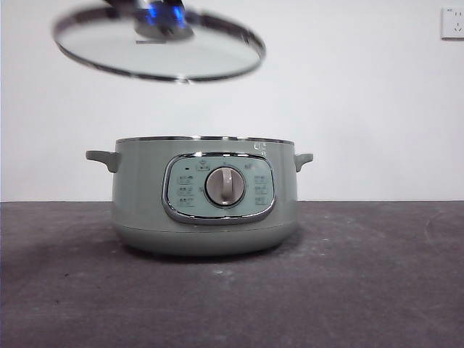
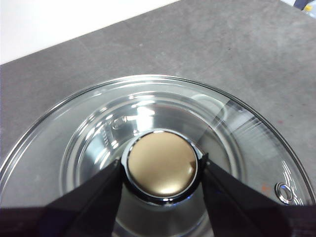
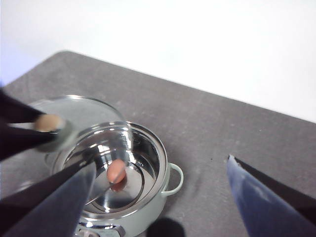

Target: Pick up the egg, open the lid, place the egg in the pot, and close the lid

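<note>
**Lid held up off pot, egg inside**

- Left gripper [image 2: 162, 170]: jaws pinched on the lid's knob [image 2: 161, 170] from both sides. The lid [image 1: 159, 45] hangs in air, tilted, above and off to one side of the pot [image 1: 205, 203]; not touching the rim. Front view shows it blurred, w/ a blue glint at the knob.
- Left wrist view: knob looks tan/gold in this light, chrome collar round it; glass dome and steel rim ring it, grey table [image 2: 197, 44] seen past the rim.
- Pot: stands upright on the table, open. Control panel w/ grey dial [image 1: 225, 186] faces the front cam; side handles both visible.
- Egg [image 3: 116, 172]: inside the pot, lying on the shiny steel floor of the bowl, roughly central. Seen in right wrist view only; front view can't see into the bowl.
- Right gripper [image 3: 158, 197]: jaws spread wide apart, nothing between them. Sits high over the table, near the pot, looking down into it. Lid and left gripper show at the edge of that view, blurred.
- White wall behind; wall socket [image 1: 452, 22] top corner of front view.
</note>
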